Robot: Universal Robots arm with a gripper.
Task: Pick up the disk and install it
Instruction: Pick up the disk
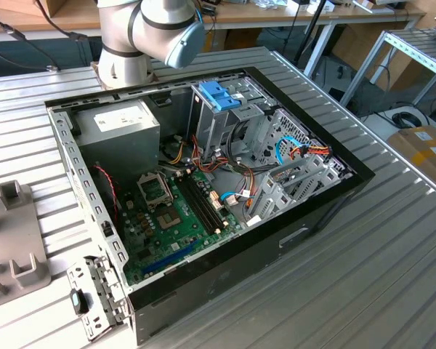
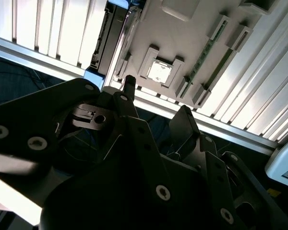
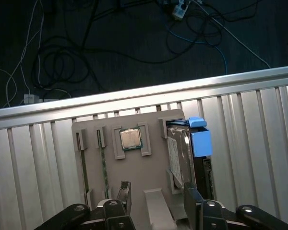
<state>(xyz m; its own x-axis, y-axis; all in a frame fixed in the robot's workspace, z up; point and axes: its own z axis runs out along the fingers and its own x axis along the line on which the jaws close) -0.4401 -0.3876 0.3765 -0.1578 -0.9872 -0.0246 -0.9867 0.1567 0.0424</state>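
The disk (image 3: 179, 160), a flat dark-grey hard drive with a white label and a light-blue plastic carrier rail (image 3: 200, 143), stands on edge in a slot at one end of the grey plastic fixture tray (image 3: 134, 175). The tray lies on the ribbed metal desk (image 3: 259, 143) and also carries a square silver processor chip (image 3: 130, 139) and thin green memory sticks (image 3: 104, 167). I judge the work to be at the pick-up step, with nothing grasped and the disk untouched in its slot. My tool (image 3: 157, 203) hangs above the tray, looking almost straight down on it. Its black fingers (image 3: 125, 191) are about half open with nothing between them, one over the tray's middle and the other near the disk's lower end. In the second wrist view the tool (image 2: 157, 98) and the disk (image 2: 114, 36) are well apart, the disk off to one side of the gap. A clean grasp, I judge, calls for centring that gap over the disk's narrow upper edge and squaring the fingers to its broad faces, clear of the slot walls and the rail. In the exterior view my grey arm (image 1: 145, 29) rises from its base behind the open black computer case (image 1: 276, 247), where a deeper-blue latch (image 1: 219, 96) tops the silver drive cage.
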